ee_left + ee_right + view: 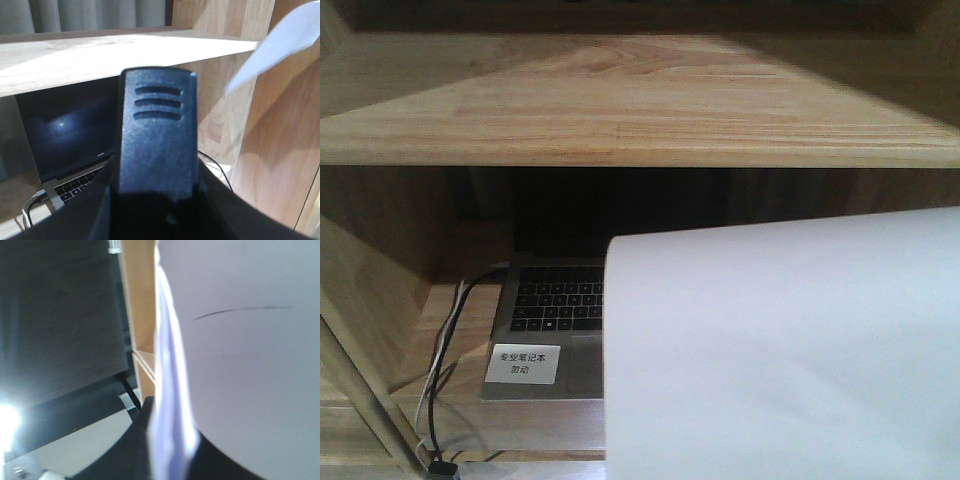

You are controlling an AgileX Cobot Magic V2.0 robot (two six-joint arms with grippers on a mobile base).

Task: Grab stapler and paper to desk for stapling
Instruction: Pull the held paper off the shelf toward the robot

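**Front view.** The paper (780, 350) hangs in the air close to the camera and fills the lower right. It covers the right half of the laptop (555, 300), which sits in the shelf (620, 110). A label (523, 363) lies on the laptop's palm rest, and cables (445, 370) run down at left. No gripper, stapler or desk is visible. The frame cuts off the paper's right and lower edges.

**Left wrist view.** The stapler (157, 140) stands upright in the centre, with three grooves near its top end. The left gripper (155, 210) is clamped on its lower part. The fingers flank it in deep shadow, so the exact contact line cannot be made out. The paper shows as a blurred white corner at upper right, well apart from the stapler. The orange-red patch and staple channel are not visible.

**Right wrist view.** The paper is seen nearly edge-on. Its lower edge is pinched in the right gripper (170, 460), of which only a dark outline shows.

**Handling.**
- Paper: light and limp, and it bows under its own weight. It is liable to crease or slip at a single edge pinch. Hold it well in from the edge and move it slowly.
- Stapler: rigid and compact, with a textured plastic shell. Grip it across the body sides, clear of the hinged top.

Neither the desk nor the number of sheets can be determined.
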